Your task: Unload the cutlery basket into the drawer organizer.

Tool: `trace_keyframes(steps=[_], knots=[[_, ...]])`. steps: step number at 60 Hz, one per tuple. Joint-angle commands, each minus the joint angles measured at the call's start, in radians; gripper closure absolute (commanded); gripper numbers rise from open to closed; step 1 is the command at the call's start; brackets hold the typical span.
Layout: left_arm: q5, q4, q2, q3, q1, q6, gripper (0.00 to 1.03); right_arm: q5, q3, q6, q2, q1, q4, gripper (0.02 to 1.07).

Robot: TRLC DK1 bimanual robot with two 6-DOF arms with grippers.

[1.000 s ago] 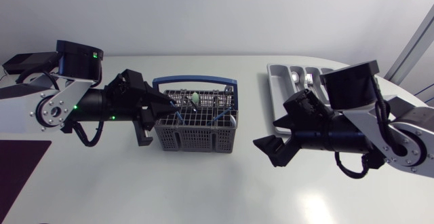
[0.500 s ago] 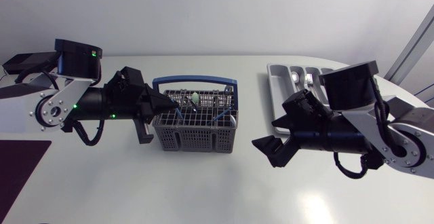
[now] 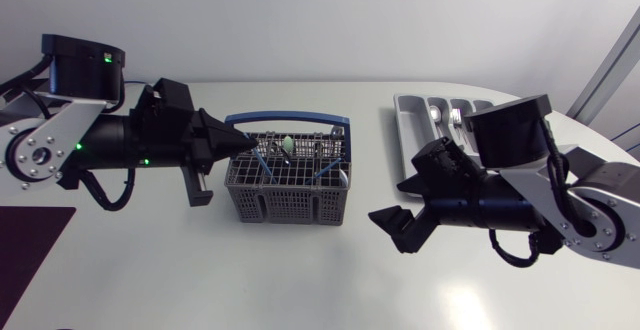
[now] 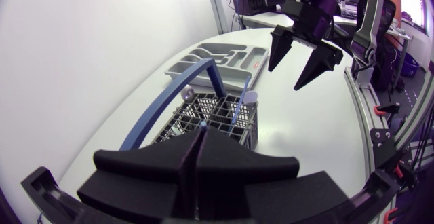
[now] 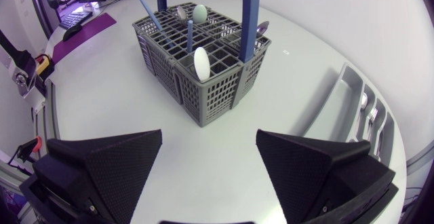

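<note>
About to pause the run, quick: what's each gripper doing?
Left gripper: shut on the blue-handled utensil standing in the cutlery basket.
Right gripper: open, empty.

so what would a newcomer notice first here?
The grey cutlery basket with its blue handle, mid-table, holding utensils. The left gripper sits shut at its rim, seemingly on a blue-handled utensil; the right gripper hangs open between the basket and the drawer organizer.
</note>
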Motion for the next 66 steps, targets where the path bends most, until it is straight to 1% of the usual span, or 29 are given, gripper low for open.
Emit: trace_keyframes(steps=[1,16,25,39,43,52,59,61,64,66], knots=[[0.012,-0.027,-0.042,0.045,0.004,-0.016,1.01,-0.002,-0.023,-0.016,-0.004,0.009,-0.012,0.07],[0.011,-0.140,-0.141,0.071,0.007,-0.012,1.01,0.009,-0.009,-0.011,-0.043,0.039,-0.048,0.07],[0.011,-0.200,-0.202,0.087,0.018,-0.010,1.01,0.034,0.000,-0.008,-0.076,0.073,-0.071,0.07],[0.012,-0.298,-0.294,0.126,0.016,-0.013,1.01,0.046,0.003,-0.007,-0.185,0.134,-0.103,0.07],[0.012,-0.321,-0.320,0.142,-0.004,-0.033,1.01,0.046,0.008,-0.008,-0.227,0.151,-0.109,0.07],[0.012,-0.318,-0.337,0.166,-0.088,-0.115,1.00,0.043,0.019,-0.013,-0.297,0.186,-0.120,0.07],[0.012,-0.303,-0.282,0.179,-0.163,-0.147,1.01,0.014,0.020,-0.013,-0.320,0.191,-0.112,0.07],[0.012,-0.292,-0.257,0.180,-0.186,-0.159,1.01,-0.002,0.020,-0.013,-0.322,0.191,-0.103,0.09],[0.012,-0.284,-0.214,0.189,-0.206,-0.167,1.00,-0.014,0.020,-0.014,-0.320,0.191,-0.091,0.12],[0.016,-0.284,-0.182,0.195,-0.216,-0.170,1.01,-0.025,0.022,-0.014,-0.316,0.188,-0.085,0.12]])
